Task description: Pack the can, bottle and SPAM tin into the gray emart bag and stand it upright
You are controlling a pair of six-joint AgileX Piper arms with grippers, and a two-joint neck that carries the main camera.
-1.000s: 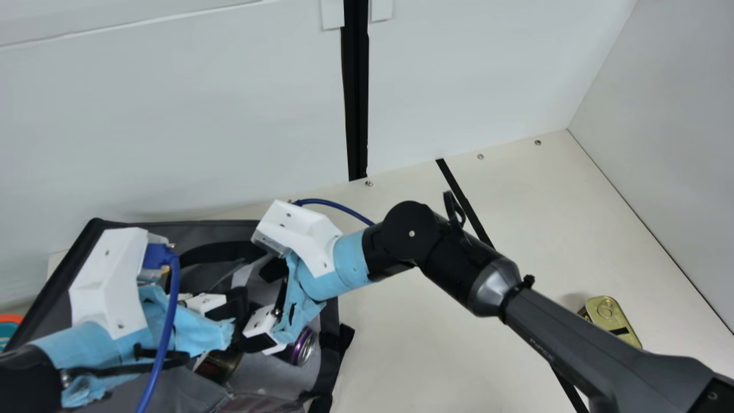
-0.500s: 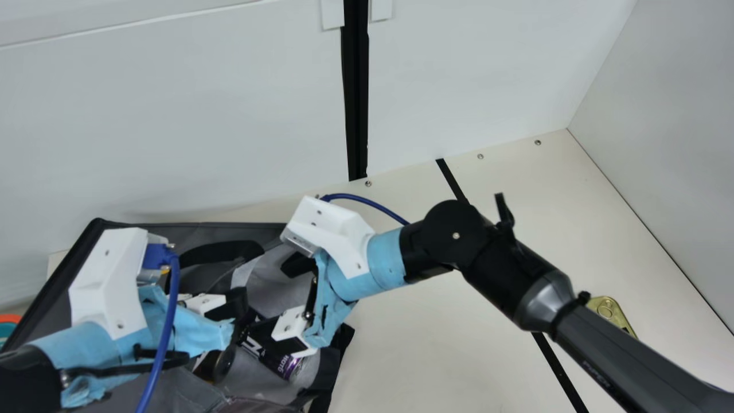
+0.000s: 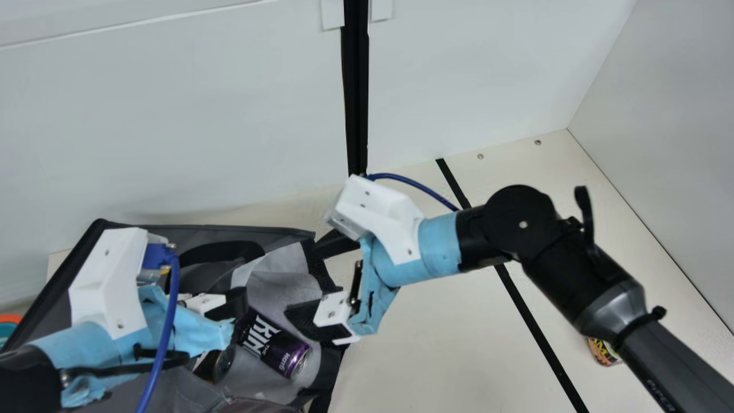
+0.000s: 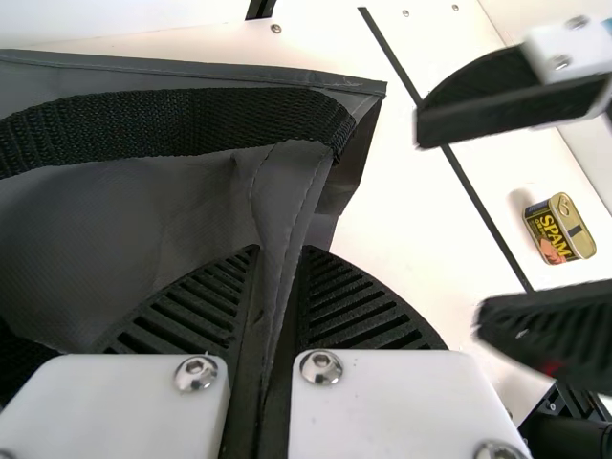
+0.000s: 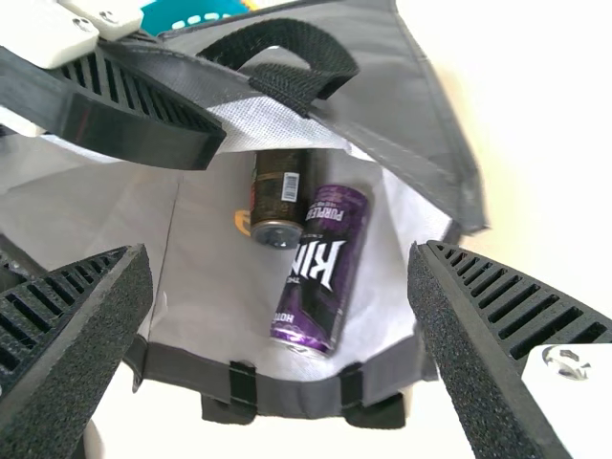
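Observation:
My left gripper is down at the gray bag; in the left wrist view the gripper is shut on a fold of the bag's wall. Over the bag's right edge, my right gripper has its fingers apart; in the right wrist view the gripper holds nothing. A purple can lies inside the bag, touching or close beside a dark brown cylinder, perhaps the bottle. The SPAM tin is on the table far right, partly behind my right arm; the left wrist view shows the tin whole.
A teal and orange object sits at the far left beside the bag. White walls stand behind and to the right. A black strip crosses the table between bag and tin.
My right arm has drawn back to the right, from over the bag's inside to its edge, uncovering the purple can, whose near end sits slightly lower. The left arm has kept still.

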